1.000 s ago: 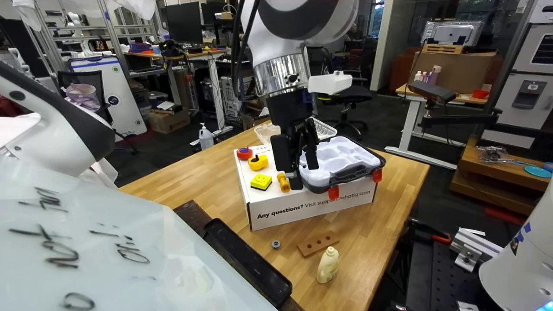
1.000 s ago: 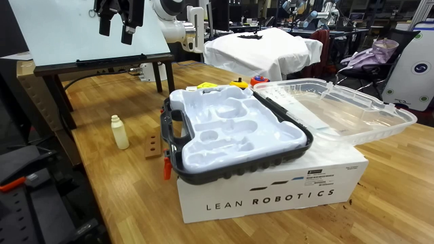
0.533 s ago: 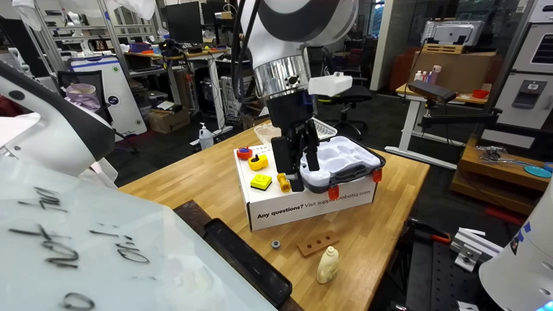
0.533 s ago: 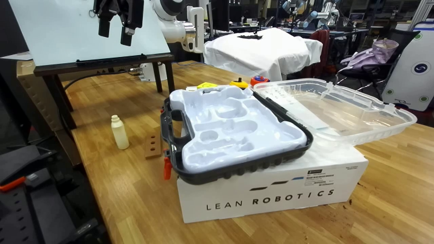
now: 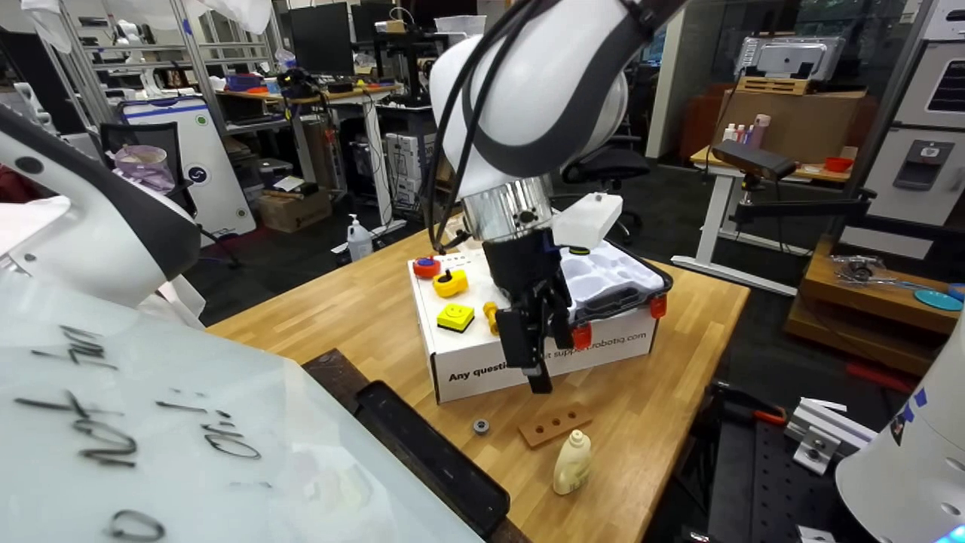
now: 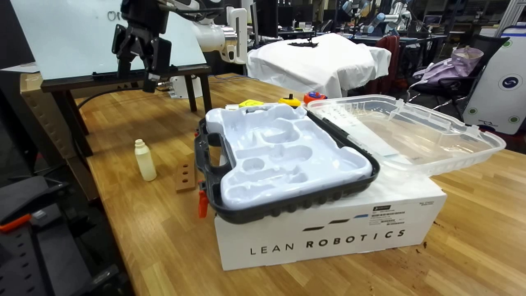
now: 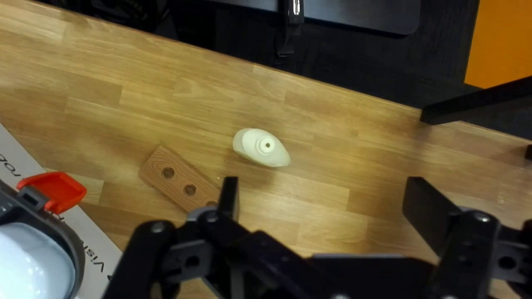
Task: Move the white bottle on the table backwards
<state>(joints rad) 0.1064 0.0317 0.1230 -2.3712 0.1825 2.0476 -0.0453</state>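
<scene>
The white bottle stands upright on the table, near its edge. It also shows in an exterior view, and from above in the wrist view. My gripper is open and empty above the table, higher than the bottle and apart from it. In an exterior view the gripper hangs behind and above the bottle. In the wrist view the gripper has its fingers wide apart, with the bottle ahead of them and nearer the left finger. Bare wood shows between the fingers.
A brown wooden block with holes lies beside the bottle. A large white box carries an open case, a yellow block and other small things. A whiteboard on a dark stand and a small grey ring are nearby.
My gripper has moved down and a little to the right in an exterior view, from in front of the box's top toward the table. It stays open. The bottle has not moved.
</scene>
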